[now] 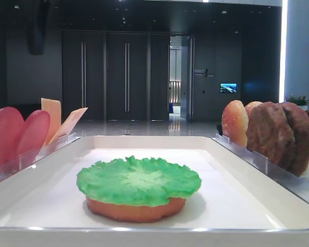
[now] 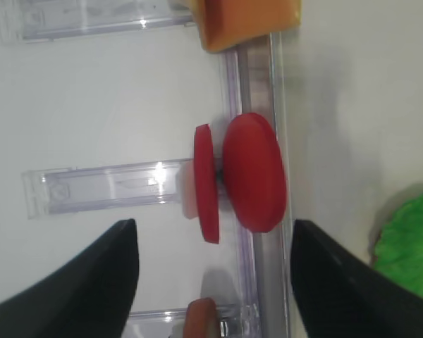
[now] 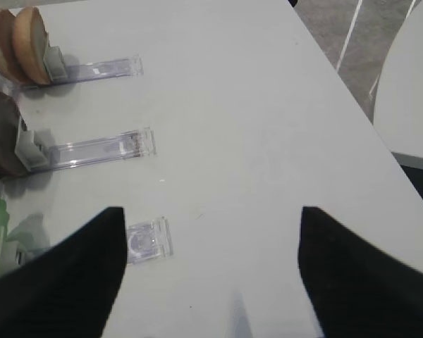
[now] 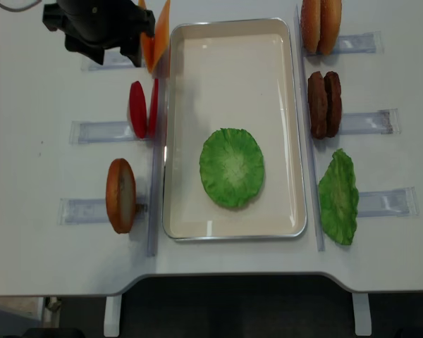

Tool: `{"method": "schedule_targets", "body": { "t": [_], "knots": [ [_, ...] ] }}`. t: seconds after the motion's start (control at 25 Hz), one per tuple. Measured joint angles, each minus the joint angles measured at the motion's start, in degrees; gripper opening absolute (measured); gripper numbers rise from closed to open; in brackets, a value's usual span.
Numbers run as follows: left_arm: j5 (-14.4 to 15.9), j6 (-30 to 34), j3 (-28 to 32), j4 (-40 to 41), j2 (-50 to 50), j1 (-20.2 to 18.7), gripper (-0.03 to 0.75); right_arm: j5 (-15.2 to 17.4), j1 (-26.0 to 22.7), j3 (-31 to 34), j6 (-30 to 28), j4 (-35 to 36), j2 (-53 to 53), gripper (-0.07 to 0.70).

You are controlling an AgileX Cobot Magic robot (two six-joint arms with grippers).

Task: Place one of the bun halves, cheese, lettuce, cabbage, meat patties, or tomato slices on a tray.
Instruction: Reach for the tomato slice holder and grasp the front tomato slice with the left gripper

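On the tray [image 1: 51, 190] in the high exterior view: lettuce [image 1: 138, 180] lying flat on a bun half [image 1: 135, 210], centre of tray. Left of tray, two tomato slices [image 1: 15, 136] upright in a clear holder [image 1: 28, 157], cheese [image 1: 59, 121] slices behind them, leaning. Right of tray, upright buns [image 1: 236, 122] and dark patties [image 1: 278, 135] in another holder. Left claw visible here, dark at top left.

Right wrist view: right claw [image 3: 208, 267] over bare table [image 3: 254, 120], dark fingers [image 3: 63, 282] spread wide, nothing between them. Three clear holders to the left; buns [image 3: 17, 42] at the top one, patty [image 3: 1, 141] at the middle one, green edge at far left.

Left wrist view: left claw [image 2: 211, 282] wide, holding nothing, fingers [image 2: 77, 289] either side of the frame bottom. Two tomato slices [image 2: 240, 176] on edge just above the gap, touching or nearly so. Cheese [image 2: 247, 21] at top, lettuce [image 2: 409, 239] at right edge, a bit of bun [image 2: 197, 317] at bottom.

Top-down view: tray [image 4: 233, 35] mid-table, lettuce [image 4: 232, 167] in its lower half. Left arm [image 4: 99, 24] at top left, near cheese [image 4: 158, 35]. Tomato slices [image 4: 142, 109] just left of tray, bun [image 4: 120, 195] lower left in its holder. Right side: buns [image 4: 321, 24], patties [image 4: 325, 103], second leaf [image 4: 338, 197], all outside the tray.
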Motion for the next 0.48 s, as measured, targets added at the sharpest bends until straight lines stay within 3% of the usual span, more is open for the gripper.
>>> {"method": "schedule_targets", "body": {
  "t": [0.48],
  "knots": [
    [-2.08, -2.90, 0.00, 0.21, 4.62, -2.55, 0.517, 0.00, 0.00, 0.00, 0.00, 0.00, 0.00, 0.489]
  ]
}}
